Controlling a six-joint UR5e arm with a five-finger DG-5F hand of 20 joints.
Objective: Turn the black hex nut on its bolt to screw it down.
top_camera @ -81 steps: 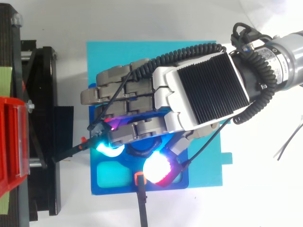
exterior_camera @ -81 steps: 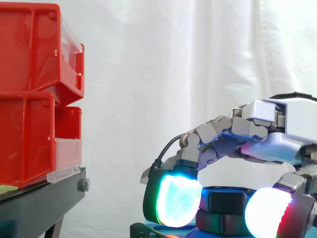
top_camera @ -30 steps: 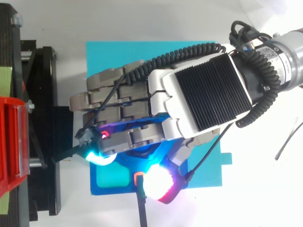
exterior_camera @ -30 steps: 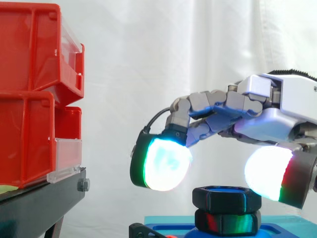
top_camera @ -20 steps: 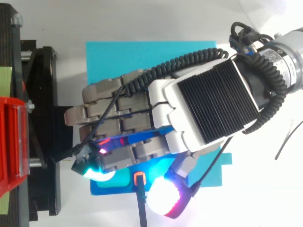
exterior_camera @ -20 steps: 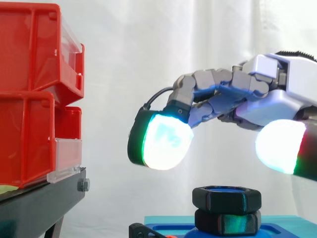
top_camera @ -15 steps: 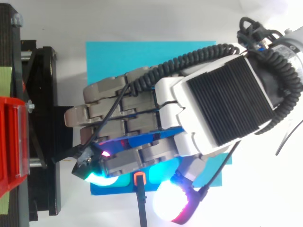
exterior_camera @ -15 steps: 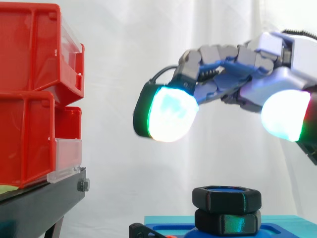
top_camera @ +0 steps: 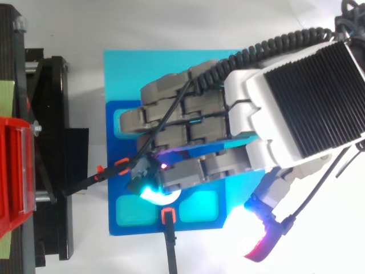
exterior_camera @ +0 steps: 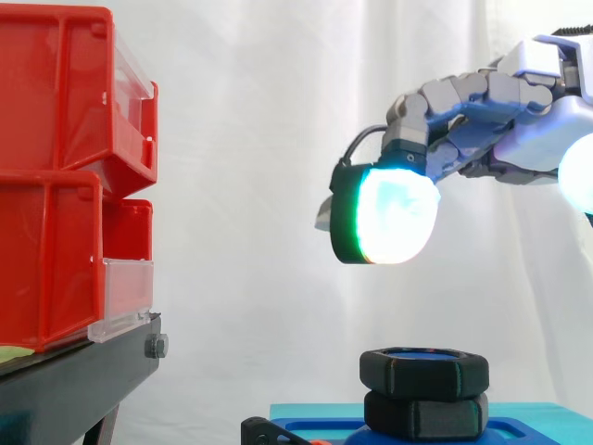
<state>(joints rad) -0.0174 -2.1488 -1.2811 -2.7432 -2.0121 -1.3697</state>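
Hand (exterior_camera: pixel 482 102) hangs high at the right of the side view, well clear above the black hex nut (exterior_camera: pixel 423 371). I read the fingers as loosely bent, thumb spread wide, nothing held. One pad (exterior_camera: pixel 394 215) glows cyan-green. Nut sits on its bolt, directly on top of a second black hex piece (exterior_camera: pixel 426 414), on the blue fixture (exterior_camera: pixel 320 434). Red bins (exterior_camera: pixel 56 176) on the black stand (exterior_camera: pixel 74 389), well off to the left

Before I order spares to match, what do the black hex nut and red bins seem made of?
The black hex nut: probably plastic; matte, thick-walled, rounded edges, no metallic glint. The red bins: glossy moulded plastic, seemingly, with clear fronts.
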